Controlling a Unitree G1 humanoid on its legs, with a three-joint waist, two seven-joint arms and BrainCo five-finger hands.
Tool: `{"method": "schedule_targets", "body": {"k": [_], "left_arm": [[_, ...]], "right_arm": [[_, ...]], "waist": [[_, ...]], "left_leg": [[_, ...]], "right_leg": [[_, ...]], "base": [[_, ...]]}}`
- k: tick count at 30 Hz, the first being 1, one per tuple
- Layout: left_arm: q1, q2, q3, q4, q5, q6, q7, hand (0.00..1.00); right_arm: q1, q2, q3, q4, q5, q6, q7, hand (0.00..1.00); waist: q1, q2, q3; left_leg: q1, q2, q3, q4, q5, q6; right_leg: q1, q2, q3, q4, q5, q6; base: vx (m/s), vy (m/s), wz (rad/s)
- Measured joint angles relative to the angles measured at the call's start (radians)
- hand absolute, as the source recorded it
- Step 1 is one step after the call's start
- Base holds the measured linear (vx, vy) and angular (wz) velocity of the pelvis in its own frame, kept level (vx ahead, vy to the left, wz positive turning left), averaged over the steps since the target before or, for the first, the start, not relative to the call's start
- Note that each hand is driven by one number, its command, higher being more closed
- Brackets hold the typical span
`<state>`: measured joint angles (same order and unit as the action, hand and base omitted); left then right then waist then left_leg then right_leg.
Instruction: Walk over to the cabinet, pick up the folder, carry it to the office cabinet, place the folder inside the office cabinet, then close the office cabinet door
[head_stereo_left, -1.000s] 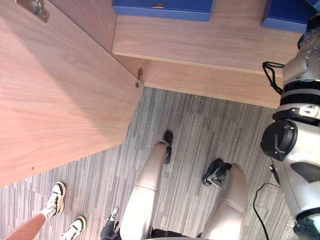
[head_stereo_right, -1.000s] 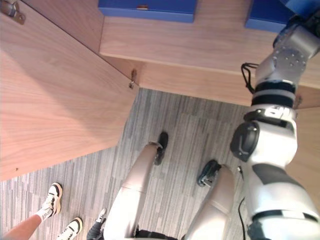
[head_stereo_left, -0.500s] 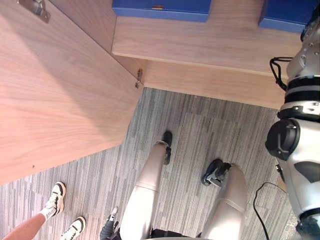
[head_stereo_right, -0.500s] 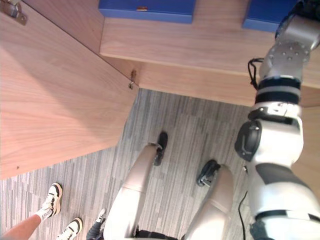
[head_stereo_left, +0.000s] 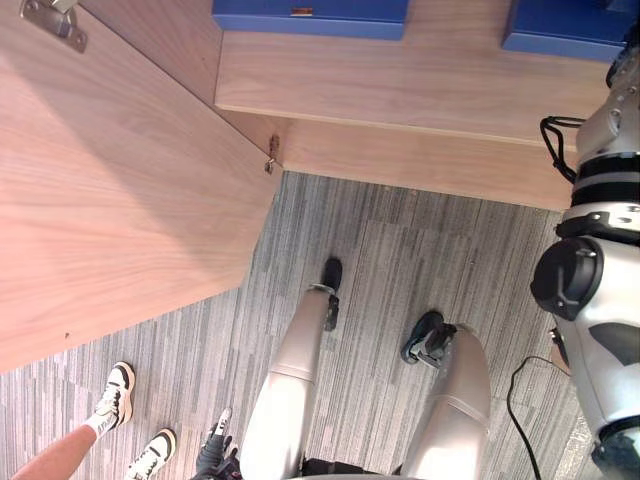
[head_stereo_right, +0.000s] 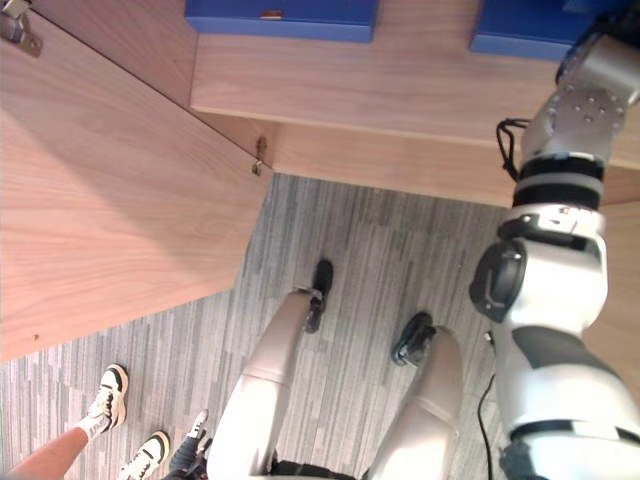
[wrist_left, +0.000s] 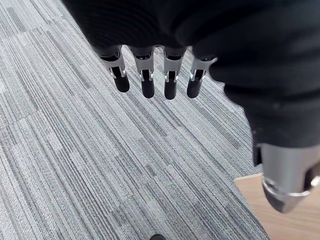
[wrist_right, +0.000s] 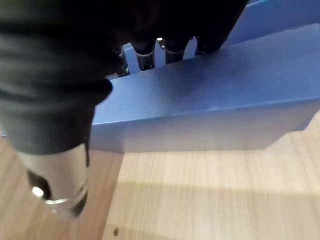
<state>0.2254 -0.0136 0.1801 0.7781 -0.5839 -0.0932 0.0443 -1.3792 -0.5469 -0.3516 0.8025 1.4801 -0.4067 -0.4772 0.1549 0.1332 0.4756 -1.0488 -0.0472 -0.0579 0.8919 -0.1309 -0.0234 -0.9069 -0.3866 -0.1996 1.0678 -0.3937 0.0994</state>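
Blue folder (wrist_right: 210, 100) sits on the cabinet shelf (head_stereo_left: 400, 85), at the end far from the open door (head_stereo_left: 120, 200). A second blue folder (head_stereo_left: 310, 15) sits on the same shelf, nearer the door. Right hand (wrist_right: 145, 57) is at the first folder. Its fingers reach over the folder's long top edge, which runs crosswise to them. The tips are hidden behind that edge, so I cannot tell whether it grips. Left hand (wrist_left: 170, 75) hangs over the carpet (wrist_left: 100, 165), fingers straight and holding nothing. Judgement: the folder looks to be inside already. The door, swung wide, lies on the left hand's side, so the left arm is nearer for closing it.
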Motion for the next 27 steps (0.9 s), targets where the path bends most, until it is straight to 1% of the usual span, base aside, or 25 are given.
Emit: {"method": "schedule_targets", "body": {"k": [2,4,7,9,10,11,13,14,15,16,17,18,20,21,22,23,25,27], "left_arm": [[-0.009,0.001,0.002,0.0,0.0,0.0,0.005,0.0],[-0.01,0.001,0.003,0.0,0.0,-0.001,0.006,0.0],[-0.017,0.003,0.004,0.0,-0.001,-0.002,0.006,0.0],[-0.031,0.003,0.009,0.0,-0.002,-0.002,0.007,0.0],[-0.034,0.004,0.01,0.0,-0.003,-0.003,0.007,0.0],[-0.039,0.007,0.009,0.0,-0.005,-0.005,0.007,0.0],[-0.043,0.008,0.009,0.0,-0.006,-0.007,0.007,0.0],[-0.051,0.008,0.009,0.0,-0.006,-0.008,0.007,0.0],[-0.054,0.008,0.009,0.0,-0.006,-0.009,0.006,0.0],[-0.057,0.007,0.008,0.0,-0.011,-0.011,0.006,0.0],[-0.058,0.008,0.008,0.003,-0.015,-0.012,0.006,0.0],[-0.058,0.009,0.008,0.007,-0.017,-0.013,0.006,0.0],[-0.058,0.012,0.008,0.012,-0.029,-0.015,0.007,0.0],[-0.058,0.014,0.007,0.013,-0.034,-0.016,0.007,0.0],[-0.058,0.016,0.004,0.016,-0.042,-0.019,0.007,0.0],[-0.058,0.018,0.003,0.018,-0.043,-0.024,0.006,0.0],[-0.058,0.02,0.002,0.02,-0.045,-0.028,0.006,0.0],[-0.058,0.02,0.001,0.023,-0.047,-0.033,0.006,0.0]], "right_arm": [[0.015,0.001,-0.01,0.03,0.006,-0.008,-0.008,0.0],[0.027,0.003,-0.009,0.04,0.019,-0.007,-0.009,0.0],[0.031,0.007,-0.006,0.055,0.026,-0.002,-0.014,0.0],[0.05,0.012,0.0,0.089,0.024,0.023,-0.024,0.0],[0.053,0.017,0.0,0.1,0.023,0.027,-0.026,0.0],[0.058,0.039,0.001,0.116,0.014,0.04,-0.031,0.0],[0.058,0.05,0.036,0.134,-0.011,0.061,-0.035,0.0],[0.058,0.051,0.078,0.144,-0.048,0.096,-0.035,0.0],[0.058,0.051,0.093,0.145,-0.056,0.104,-0.035,0.0],[0.058,0.05,0.117,0.146,-0.113,0.134,-0.038,0.0],[0.058,0.048,0.159,0.153,-0.206,0.178,-0.038,0.0],[0.058,0.049,0.177,0.16,-0.25,0.197,-0.04,0.0],[0.059,0.044,0.272,0.216,-0.437,0.28,-0.039,0.0],[0.061,0.044,0.298,0.226,-0.487,0.302,-0.038,0.0],[0.065,0.045,0.35,0.236,-0.561,0.334,-0.031,0.0],[0.072,0.045,0.392,0.241,-0.611,0.354,-0.013,0.0],[0.075,0.041,0.438,0.263,-0.647,0.376,0.01,0.0],[0.078,0.04,0.488,0.282,-0.666,0.386,0.03,0.0]], "waist": [[-0.002,0.0,-0.001],[-0.002,0.0,-0.017],[-0.003,0.0,-0.021],[-0.004,0.0,-0.021],[-0.006,0.0,-0.021],[-0.007,-0.002,-0.026],[-0.009,-0.002,-0.033],[-0.009,-0.002,-0.034],[-0.009,-0.002,-0.034],[-0.009,-0.002,-0.035],[-0.012,-0.006,-0.041],[-0.013,-0.009,-0.045],[-0.018,-0.014,-0.047],[-0.02,-0.015,-0.048],[-0.019,-0.02,-0.05],[-0.02,-0.024,-0.052],[-0.021,-0.027,-0.053],[-0.021,-0.03,-0.054]], "left_leg": [[0.02,0.002,0.0,-0.015,0.002,0.001],[0.021,0.005,0.002,-0.025,0.005,0.004],[0.024,0.015,0.005,-0.035,0.009,0.007],[0.039,0.018,0.006,-0.044,0.01,0.008],[0.047,0.018,0.008,-0.05,0.011,0.008],[0.065,0.022,0.015,-0.068,0.017,0.011],[0.077,0.027,0.02,-0.09,0.026,0.01],[0.092,0.033,0.022,-0.114,0.035,0.013],[0.097,0.034,0.024,-0.123,0.04,0.014],[0.106,0.036,0.027,-0.139,0.046,0.016],[0.112,0.037,0.031,-0.16,0.057,0.015],[0.115,0.038,0.032,-0.173,0.063,0.015],[0.138,0.046,0.034,-0.221,0.085,0.015],[0.146,0.048,0.035,-0.233,0.09,0.015],[0.157,0.052,0.04,-0.256,0.098,0.016],[0.165,0.052,0.041,-0.277,0.107,0.015],[0.175,0.052,0.039,-0.298,0.117,0.015],[0.184,0.053,0.037,-0.312,0.121,0.015]], "right_leg": [[0.021,0.002,-0.005,-0.019,0.007,0.001],[0.022,0.005,-0.008,-0.033,0.014,0.0],[0.026,0.016,-0.01,-0.055,0.028,-0.001],[0.043,0.02,-0.012,-0.069,0.033,0.0],[0.051,0.02,-0.012,-0.074,0.036,-0.003],[0.062,0.023,-0.012,-0.091,0.045,-0.007],[0.071,0.031,-0.012,-0.114,0.058,-0.01],[0.084,0.038,-0.015,-0.137,0.07,-0.012],[0.088,0.04,-0.016,-0.145,0.074,-0.013],[0.095,0.042,-0.017,-0.158,0.081,-0.015],[0.097,0.045,-0.017,-0.177,0.092,-0.015],[0.097,0.047,-0.017,-0.187,0.098,-0.015],[0.119,0.062,-0.024,-0.238,0.125,-0.018],[0.125,0.064,-0.025,-0.25,0.131,-0.018],[0.131,0.07,-0.025,-0.273,0.142,-0.02],[0.137,0.072,-0.027,-0.288,0.149,-0.02],[0.148,0.073,-0.036,-0.305,0.154,-0.021],[0.16,0.074,-0.045,-0.318,0.156,-0.022]], "base": [[0.04,0.028,-0.03],[0.04,0.028,-0.04],[0.04,0.023,-0.1],[0.05,0.023,-0.06],[0.04,0.019,-0.08],[0.03,0.014,-0.1],[0.03,0.013,-0.11],[0.02,0.01,-0.08],[0.02,0.01,-0.08],[0.01,0.011,-0.05],[0.01,0.01,-0.05],[0.03,0.007,-0.08],[0.03,0.007,-0.1],[0.03,0.01,-0.12],[0.02,0.003,-0.08],[0.01,-0.001,-0.06],[0.0,-0.016,0.05],[0.01,-0.023,0.06]]}}
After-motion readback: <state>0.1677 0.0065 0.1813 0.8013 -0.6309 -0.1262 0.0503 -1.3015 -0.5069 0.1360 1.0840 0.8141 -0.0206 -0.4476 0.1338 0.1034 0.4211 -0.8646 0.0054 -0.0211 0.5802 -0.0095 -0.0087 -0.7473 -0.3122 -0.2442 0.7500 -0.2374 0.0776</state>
